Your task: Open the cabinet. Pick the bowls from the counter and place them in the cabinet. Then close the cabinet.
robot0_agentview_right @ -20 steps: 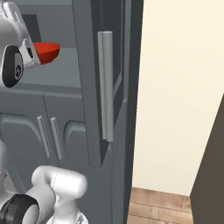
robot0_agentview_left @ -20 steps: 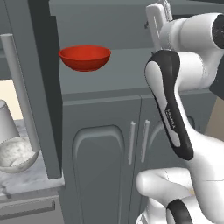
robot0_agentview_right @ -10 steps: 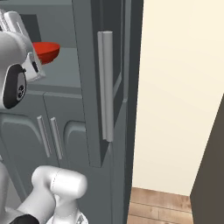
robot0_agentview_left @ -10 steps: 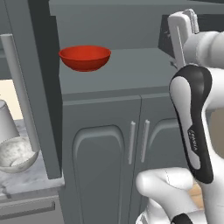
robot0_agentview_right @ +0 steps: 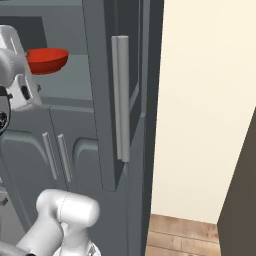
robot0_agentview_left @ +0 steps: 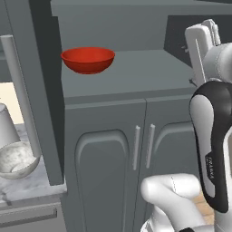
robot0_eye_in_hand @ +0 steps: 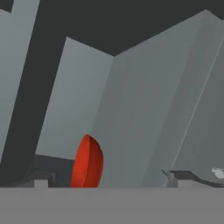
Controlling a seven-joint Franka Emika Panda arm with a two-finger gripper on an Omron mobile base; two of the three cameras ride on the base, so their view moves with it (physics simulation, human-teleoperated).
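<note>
Cabinet (robot0_agentview_left: 136,77) stands open; red bowl (robot0_agentview_left: 88,60) sits upright on the grey shelf, towards its left, well apart from the gripper. Second bowl, marbled (robot0_agentview_left: 16,159), is on the counter (robot0_agentview_left: 31,190) at lower left of the left base view, just beside the white paper-towel roll (robot0_agentview_left: 7,127) and partly behind the bar handle (robot0_agentview_left: 20,95) of the open left door. Judgement: one placement done, step in hand is going for the marbled bowl. Gripper (robot0_eye_in_hand: 107,177) has its fingers spread wide with nothing between them; hand view shows the two dark tips (robot0_eye_in_hand: 41,177) far apart, red bowl seen edge-on between them but distant, not held. Next move calls for bringing the arm clear of the shelf, swinging left and down over the counter, and coming onto the marbled bowl's rim without knocking the roll or the open left door. Right door (robot0_agentview_right: 120,95) fills the near foreground of the right base view, its long handle (robot0_agentview_right: 121,97) plain. Hard to make out: the bowl's left edge, cut by the frame; the hand itself in the left base view, mostly hidden behind the white wrist housing; cabinet's upper interior, dark
</note>
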